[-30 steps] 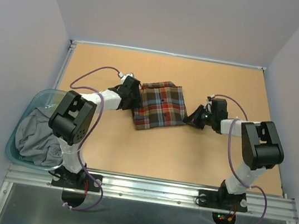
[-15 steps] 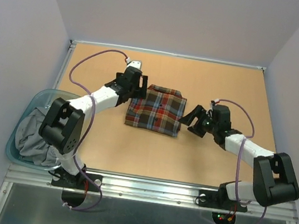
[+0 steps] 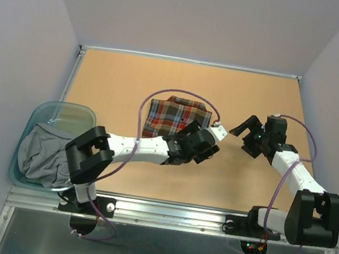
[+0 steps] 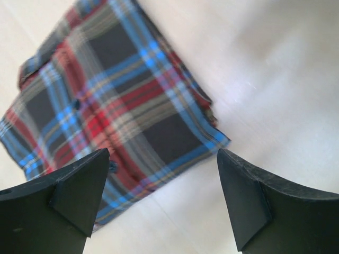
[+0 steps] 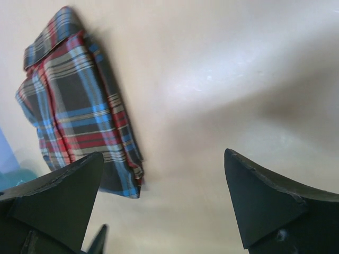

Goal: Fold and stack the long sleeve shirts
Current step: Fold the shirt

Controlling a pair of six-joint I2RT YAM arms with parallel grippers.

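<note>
One long sleeve shirt (image 3: 172, 117), a red, brown and blue plaid flannel, lies folded flat in a rectangle on the table, with nothing holding it. In the left wrist view the plaid shirt (image 4: 114, 108) fills the upper left, its corner just past the tips. My left gripper (image 3: 197, 147) reaches across to the shirt's near right corner and stands open (image 4: 163, 159) and empty. My right gripper (image 3: 246, 136) hangs to the right of the shirt, apart from it, open (image 5: 163, 159) and empty. The plaid shirt (image 5: 79, 111) lies to the left in the right wrist view.
A clear teal bin (image 3: 79, 113) sits at the table's left edge with a grey garment (image 3: 41, 156) bunched inside. The left forearm (image 3: 147, 149) lies across the table in front of the shirt. A raised rim (image 3: 192, 61) borders the far side.
Both grippers have opened and let go of the plaid shirt. The left arm swung from the shirt's left side to its near right corner. The right arm drew back to the right.
</note>
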